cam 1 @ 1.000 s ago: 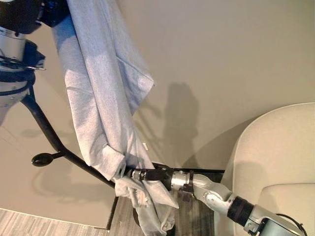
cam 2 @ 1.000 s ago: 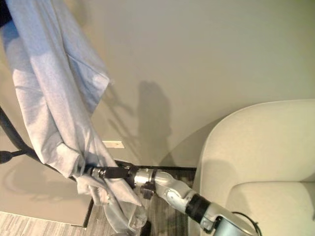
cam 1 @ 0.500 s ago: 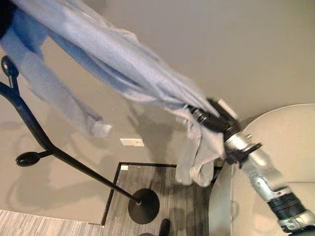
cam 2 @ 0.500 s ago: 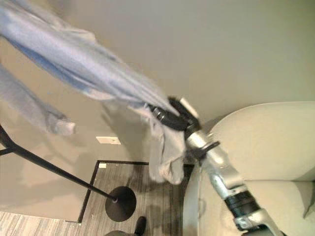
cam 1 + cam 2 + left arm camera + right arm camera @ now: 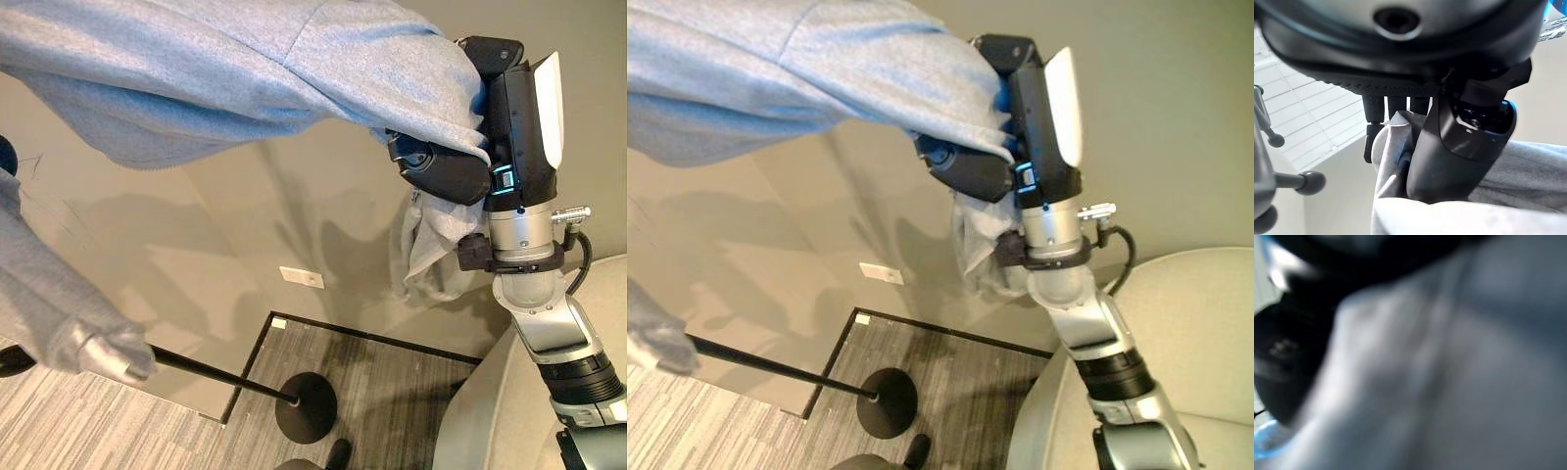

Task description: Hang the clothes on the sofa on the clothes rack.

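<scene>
Both hands grip grey garment (image 5: 245, 69): right hand (image 5: 460, 147), left hand (image 5: 1459, 147).

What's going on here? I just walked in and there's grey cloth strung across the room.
The robot is holding a grey garment up in the air with both hands. Its right hand is raised high with the fingers closed on one end of the cloth, and its left hand pinches another part. A sleeve hangs down at the left. The black clothes rack stands on the floor below, and the garment is not hung on it yet.
</scene>
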You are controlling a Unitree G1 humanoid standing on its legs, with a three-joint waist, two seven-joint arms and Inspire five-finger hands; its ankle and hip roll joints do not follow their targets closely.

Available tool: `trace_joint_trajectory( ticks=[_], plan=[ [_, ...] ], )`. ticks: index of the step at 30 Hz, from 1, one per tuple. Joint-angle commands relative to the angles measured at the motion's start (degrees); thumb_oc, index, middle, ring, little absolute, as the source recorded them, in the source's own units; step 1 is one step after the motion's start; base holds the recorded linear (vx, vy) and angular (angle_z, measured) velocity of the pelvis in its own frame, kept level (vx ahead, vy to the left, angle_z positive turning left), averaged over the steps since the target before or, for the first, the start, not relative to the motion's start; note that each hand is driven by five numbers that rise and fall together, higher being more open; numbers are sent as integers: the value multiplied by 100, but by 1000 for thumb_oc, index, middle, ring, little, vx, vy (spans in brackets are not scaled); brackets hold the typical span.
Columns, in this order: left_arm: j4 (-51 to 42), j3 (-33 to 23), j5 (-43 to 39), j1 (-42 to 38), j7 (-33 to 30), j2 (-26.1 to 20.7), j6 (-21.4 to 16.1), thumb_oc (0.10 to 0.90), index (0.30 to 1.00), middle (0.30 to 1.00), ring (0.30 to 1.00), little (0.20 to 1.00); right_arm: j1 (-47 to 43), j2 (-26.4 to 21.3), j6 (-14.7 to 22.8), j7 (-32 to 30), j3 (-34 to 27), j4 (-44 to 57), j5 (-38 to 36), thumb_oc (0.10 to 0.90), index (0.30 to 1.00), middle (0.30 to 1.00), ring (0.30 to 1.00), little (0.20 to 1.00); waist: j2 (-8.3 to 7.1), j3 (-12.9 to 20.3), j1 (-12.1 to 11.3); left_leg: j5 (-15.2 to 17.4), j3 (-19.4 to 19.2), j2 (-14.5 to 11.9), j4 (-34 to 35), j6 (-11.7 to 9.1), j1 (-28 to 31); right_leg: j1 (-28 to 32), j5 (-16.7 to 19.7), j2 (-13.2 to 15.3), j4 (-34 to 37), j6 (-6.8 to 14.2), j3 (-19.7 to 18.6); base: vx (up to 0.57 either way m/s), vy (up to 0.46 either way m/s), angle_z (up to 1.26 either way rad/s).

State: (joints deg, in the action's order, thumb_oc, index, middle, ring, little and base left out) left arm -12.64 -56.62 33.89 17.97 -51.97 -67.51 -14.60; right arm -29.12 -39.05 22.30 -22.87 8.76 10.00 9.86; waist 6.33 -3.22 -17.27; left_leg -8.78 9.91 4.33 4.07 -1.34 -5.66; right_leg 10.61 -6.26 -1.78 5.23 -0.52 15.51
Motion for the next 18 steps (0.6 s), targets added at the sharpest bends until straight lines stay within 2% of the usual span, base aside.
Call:
trace_joint_trajectory(
  ticks=[1,4,12,14,15,18],
  plan=[
    [803,-469,-400,79,-190,-43,577,400,300,300,300,300,-600,173,171,-561,-14,199,86,400,300,300,300,300,-191,768,101,265,-211,-623,-224,-309,-110,-584,102,208,-23,337,-84,-5,-6,4],
    [584,-243,-620,-89,-69,210,348,400,300,300,300,300,-529,250,98,-484,60,131,59,400,300,300,300,300,-209,762,122,240,-201,-611,-214,-314,-119,-582,95,199,-23,320,-60,3,0,2],
    [146,284,-676,-469,191,293,134,400,300,300,300,300,-274,375,47,-347,110,173,-38,400,300,300,300,300,-157,709,248,211,-212,-601,-145,-299,-105,-600,116,201,-23,325,-52,0,0,0],
    [80,508,-745,-629,256,339,102,400,300,300,300,300,-210,403,24,-334,120,190,-58,400,300,300,300,300,-143,697,289,197,-217,-595,-122,-299,-109,-616,121,210,-23,336,-49,0,0,0],
    [2,800,-862,-787,352,445,19,400,300,300,300,300,-167,474,-12,-337,122,187,-70,400,300,300,300,300,-117,681,374,195,-237,-587,-107,-293,-112,-632,128,230,-23,342,-59,0,0,0],
    [-96,1038,-923,-942,433,551,-40,400,300,300,300,300,-89,480,-32,-347,76,201,-85,400,300,300,300,300,-80,676,409,206,-258,-578,-115,-283,-114,-642,128,241,-23,343,-68,2,2,-1]
  ],
)
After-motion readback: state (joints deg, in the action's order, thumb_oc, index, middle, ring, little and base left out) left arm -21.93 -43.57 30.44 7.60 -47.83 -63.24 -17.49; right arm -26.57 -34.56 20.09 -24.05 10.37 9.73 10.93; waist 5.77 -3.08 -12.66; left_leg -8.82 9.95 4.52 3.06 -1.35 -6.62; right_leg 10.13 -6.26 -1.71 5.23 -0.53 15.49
